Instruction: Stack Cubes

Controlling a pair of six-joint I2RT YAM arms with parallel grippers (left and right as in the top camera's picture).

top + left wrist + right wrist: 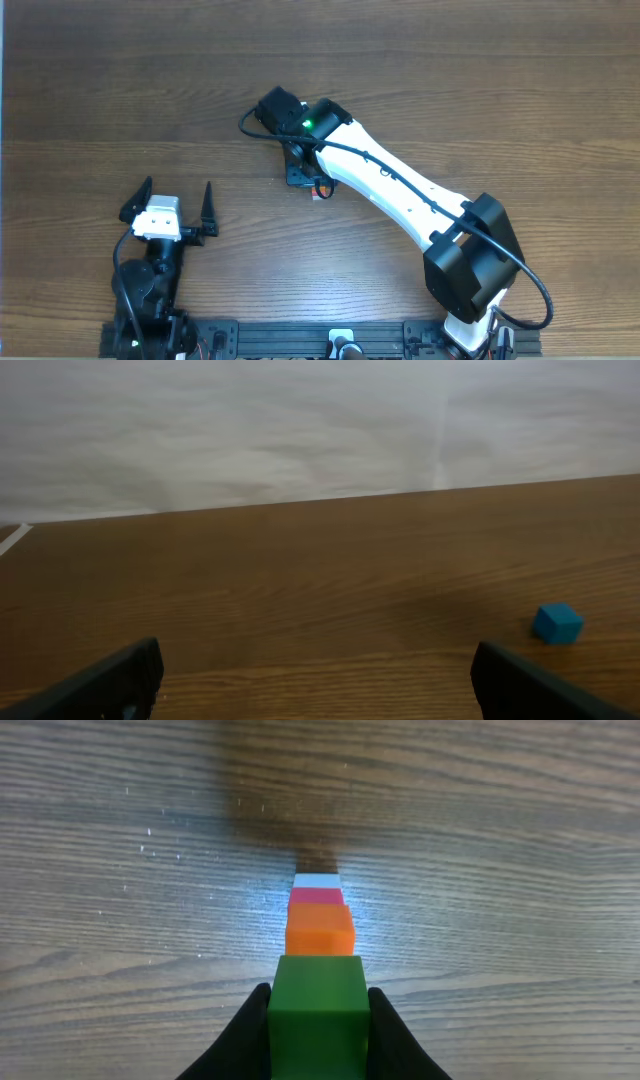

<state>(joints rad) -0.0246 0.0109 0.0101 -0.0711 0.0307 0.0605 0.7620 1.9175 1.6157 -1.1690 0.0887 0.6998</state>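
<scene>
The right gripper (319,1012) is clamped on a green cube (318,982), a finger pressed against each side. The green cube is in line above a column near the middle of the wooden table (120,840): an orange cube (320,930), then a red cube (316,897), then a pale cube (316,880) at the bottom. Whether green touches orange cannot be told. A blue cube (557,623) sits alone. The left gripper (174,192) rests spread wide at near left, holding nothing.

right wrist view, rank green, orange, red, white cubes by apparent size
green cube
orange cube
red cube
white cube
Only slivers of red and white show, and green is nearest the camera, so real sizes are unsure.
</scene>
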